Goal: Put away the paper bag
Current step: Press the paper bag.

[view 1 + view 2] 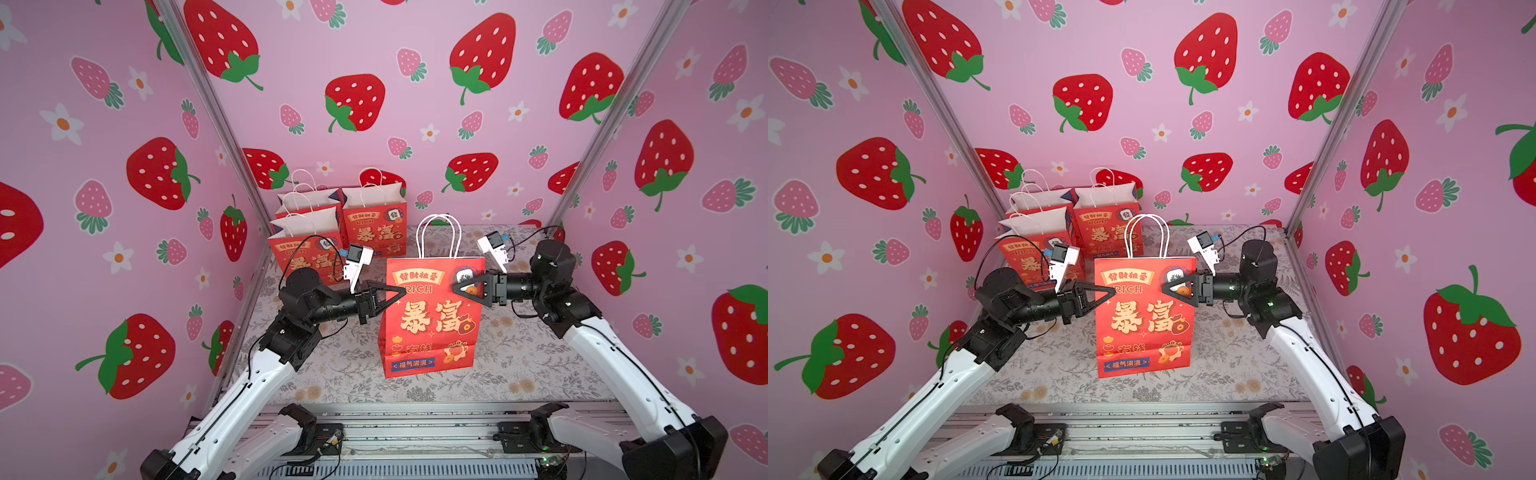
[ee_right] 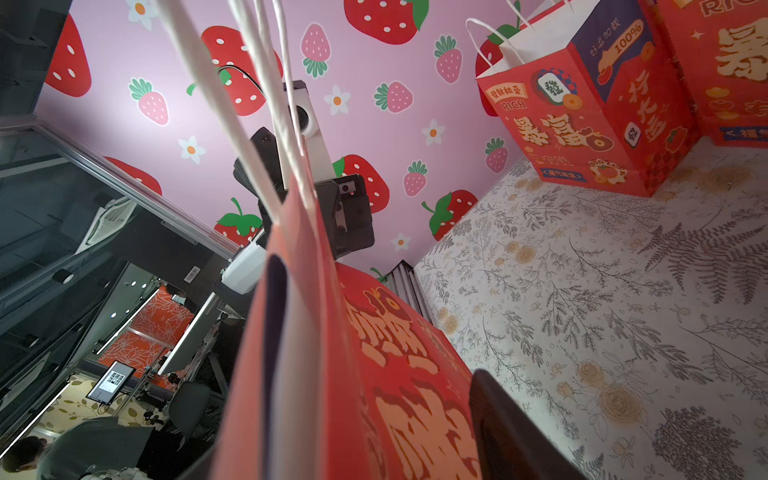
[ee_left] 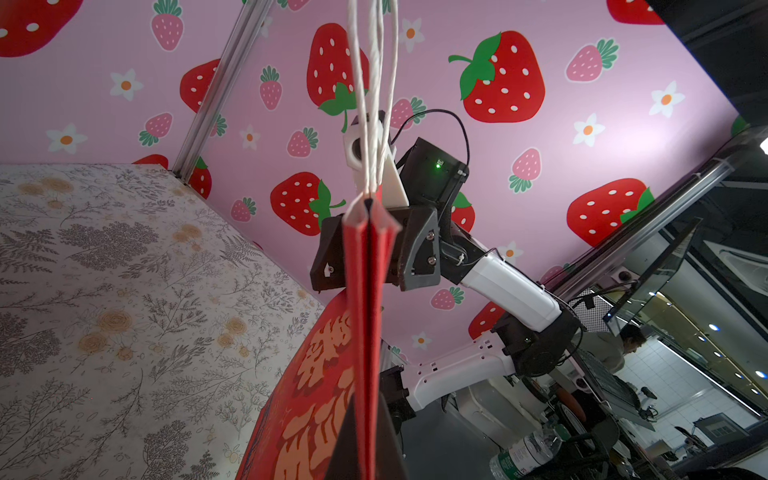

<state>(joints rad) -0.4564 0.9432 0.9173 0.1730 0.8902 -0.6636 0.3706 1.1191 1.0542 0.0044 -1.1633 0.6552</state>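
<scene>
A: Light?
B: Bright, even, soft; hardly any shadow.
A: Sharp?
B: Top views crisp, walls [image 1: 104, 249] bowed toward the edges. Wrist views blur the near bag [image 2: 395, 374], with strong fisheye.

**Pink strawberry booth, dim room beyond**

Boxed in on three sides by pink walls [image 1: 415, 104] printed with strawberries and white flowers. Braced at the back corners by metal posts [image 1: 219, 120]. Floored with floral cloth [image 1: 519, 353], edged in front by a rail [image 1: 415, 432]. Beyond, dim, with a lit monitor [image 2: 110, 380] and ceiling lights [image 3: 714, 327].
</scene>
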